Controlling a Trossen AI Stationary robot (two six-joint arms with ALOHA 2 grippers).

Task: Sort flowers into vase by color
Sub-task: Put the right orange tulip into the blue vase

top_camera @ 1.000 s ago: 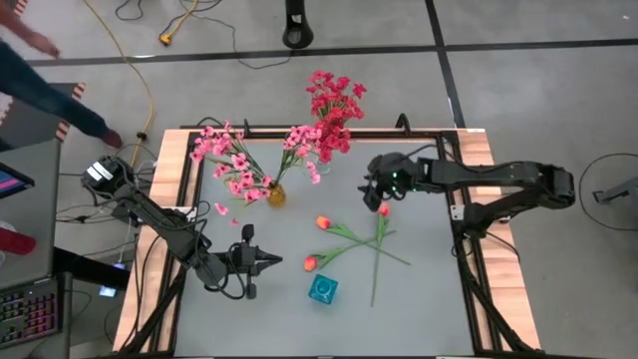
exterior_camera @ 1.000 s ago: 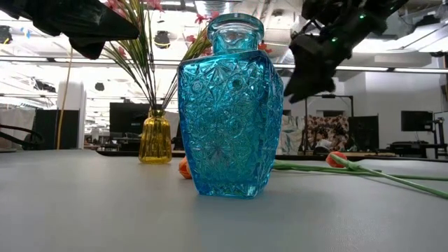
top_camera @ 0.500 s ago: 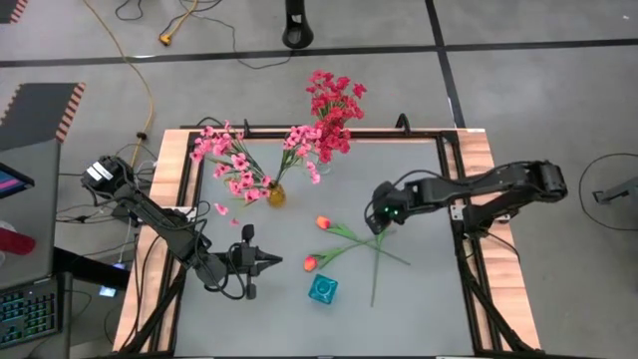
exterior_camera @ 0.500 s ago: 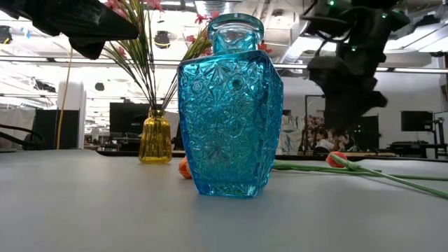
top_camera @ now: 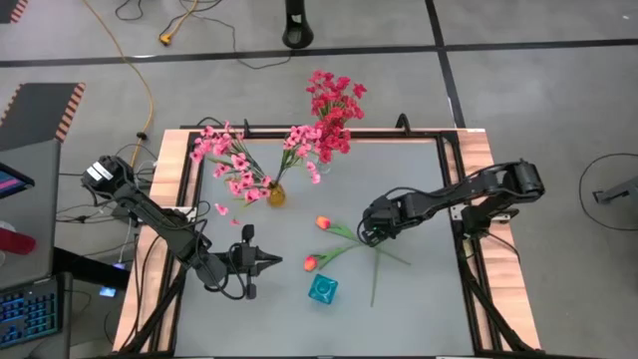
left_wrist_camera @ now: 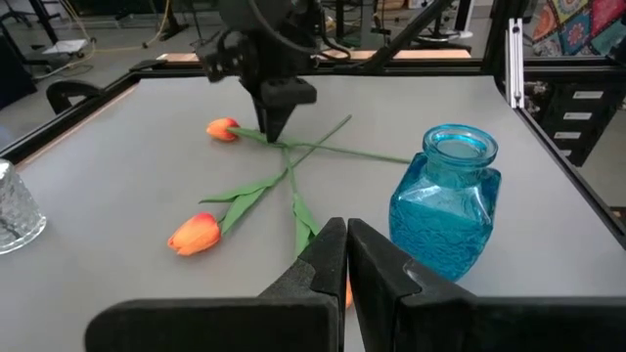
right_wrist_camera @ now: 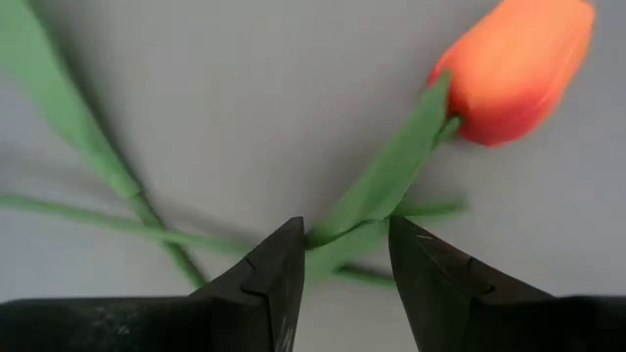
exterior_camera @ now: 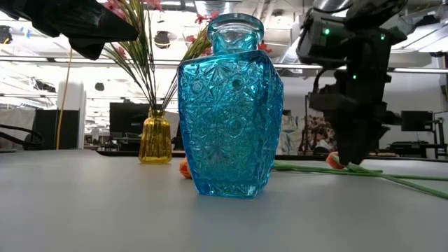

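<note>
Wide grey tabletop (top_camera: 419, 299), orange tulips (top_camera: 321, 223) lying crossed mid-table beside the blue vase (top_camera: 322, 289), presumably their destination. Right hand (top_camera: 371, 233) is down over the stems, fingers (right_wrist_camera: 264, 279) spread astride one stem (right_wrist_camera: 367, 210), nothing grasped yet. Left hand (left_wrist_camera: 344, 256) hovers nearby, clenched empty.

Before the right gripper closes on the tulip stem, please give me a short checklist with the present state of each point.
1. Right gripper open: ok, a gap shows between its fingers.
2. Stem between them: ok, the tulip stem runs into the gap just below the orange bud.
3. Only one stem in the gap: cannot tell, the stems cross right under the gripper.
4. Gripper low enough: ok, in the low view it reaches down to the stems on the table.
5. Blue vase free and upright: ok.
6. Left gripper out of the way: ok, shut, waiting left of the vase.
</note>
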